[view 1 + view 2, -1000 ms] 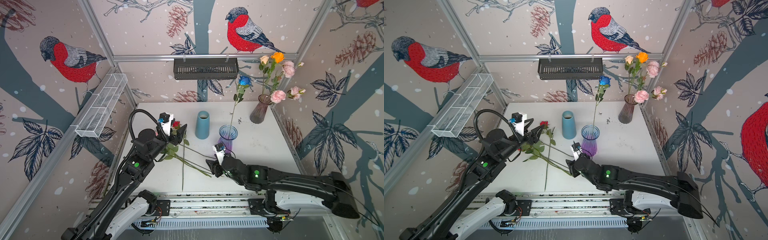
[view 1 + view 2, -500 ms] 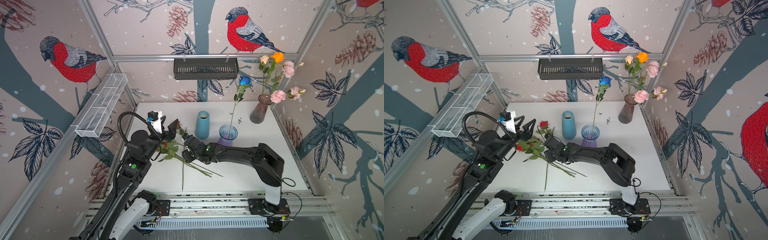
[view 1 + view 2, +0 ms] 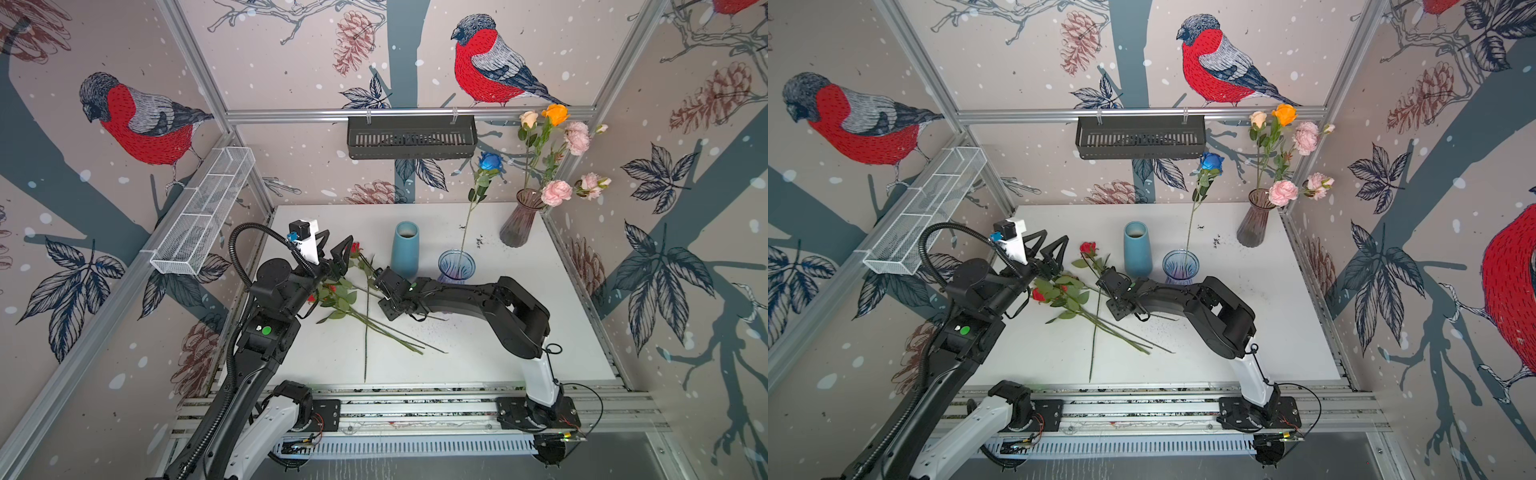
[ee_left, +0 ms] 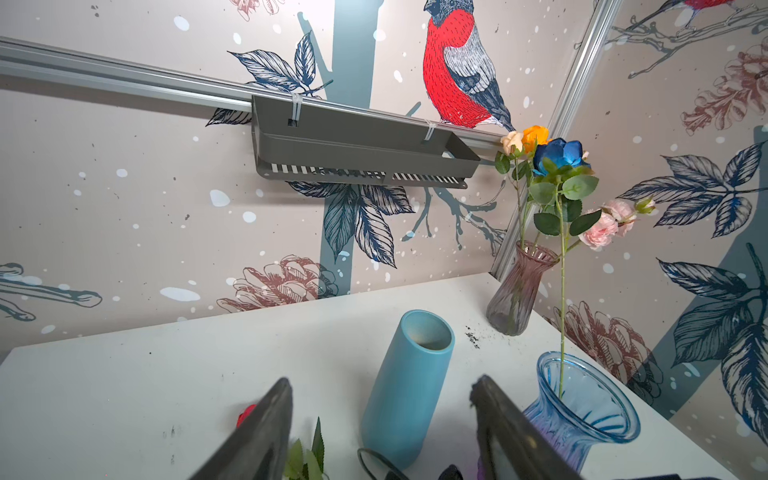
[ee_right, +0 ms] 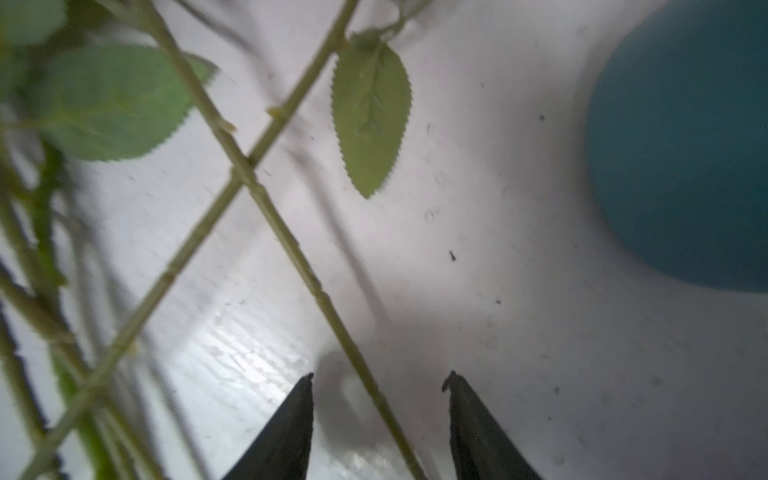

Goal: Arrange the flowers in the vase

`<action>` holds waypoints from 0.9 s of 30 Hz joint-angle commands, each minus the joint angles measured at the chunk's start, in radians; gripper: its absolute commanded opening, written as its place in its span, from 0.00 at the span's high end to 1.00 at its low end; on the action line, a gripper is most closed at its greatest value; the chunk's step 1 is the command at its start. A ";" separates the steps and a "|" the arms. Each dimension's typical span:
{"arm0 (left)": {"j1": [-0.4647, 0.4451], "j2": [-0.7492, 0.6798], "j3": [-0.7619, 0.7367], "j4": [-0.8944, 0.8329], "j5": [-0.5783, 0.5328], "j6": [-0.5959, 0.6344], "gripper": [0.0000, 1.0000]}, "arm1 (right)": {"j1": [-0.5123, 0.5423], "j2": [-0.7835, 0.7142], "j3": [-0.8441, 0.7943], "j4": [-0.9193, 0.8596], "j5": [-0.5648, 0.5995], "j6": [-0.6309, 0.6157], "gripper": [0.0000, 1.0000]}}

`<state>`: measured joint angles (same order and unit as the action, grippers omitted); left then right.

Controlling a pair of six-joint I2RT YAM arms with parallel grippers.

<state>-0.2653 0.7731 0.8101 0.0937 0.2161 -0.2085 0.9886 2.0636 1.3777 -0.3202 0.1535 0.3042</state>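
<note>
Finding: an enclosed robot test cell of laboratory type. Evidence in both top views: aluminium frame profiles [image 3: 291, 115] carry panels papered with a bullfinch print [image 3: 484, 66]. At lower centre, a left arm [image 3: 266, 332] and a right arm [image 3: 478, 295] bolt to a slotted rail [image 3: 415, 410]. Cable conduit [image 3: 234, 259] runs exposed beside the white worktop [image 3: 457, 365]. A black basket [image 3: 411, 139] is tied to the frame.

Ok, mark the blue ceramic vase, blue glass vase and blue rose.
blue ceramic vase [image 3: 405, 255], in a top view, body
blue glass vase [image 3: 451, 270], in a top view, wall
blue rose [image 3: 490, 161], in a top view, head
</note>
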 commanded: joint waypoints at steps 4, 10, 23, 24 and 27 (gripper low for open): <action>0.050 0.018 -0.006 0.092 0.095 -0.058 0.32 | -0.014 -0.023 -0.034 0.020 -0.011 -0.048 0.69; 0.060 0.005 -0.021 0.125 0.131 -0.068 0.33 | 0.012 -0.114 -0.071 0.061 -0.030 -0.109 0.88; 0.066 0.021 -0.065 0.267 0.313 -0.126 0.33 | 0.036 -0.537 -0.204 0.104 0.014 -0.058 0.96; 0.066 0.026 -0.069 0.295 0.351 -0.136 0.33 | 0.037 -0.576 -0.220 0.113 0.019 -0.051 0.96; 0.066 0.048 -0.078 0.374 0.460 -0.175 0.33 | 0.036 -0.707 -0.282 0.166 0.028 -0.043 0.96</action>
<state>-0.2024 0.8101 0.7387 0.3214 0.5339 -0.3378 1.0264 1.4372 1.1336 -0.2272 0.1596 0.2367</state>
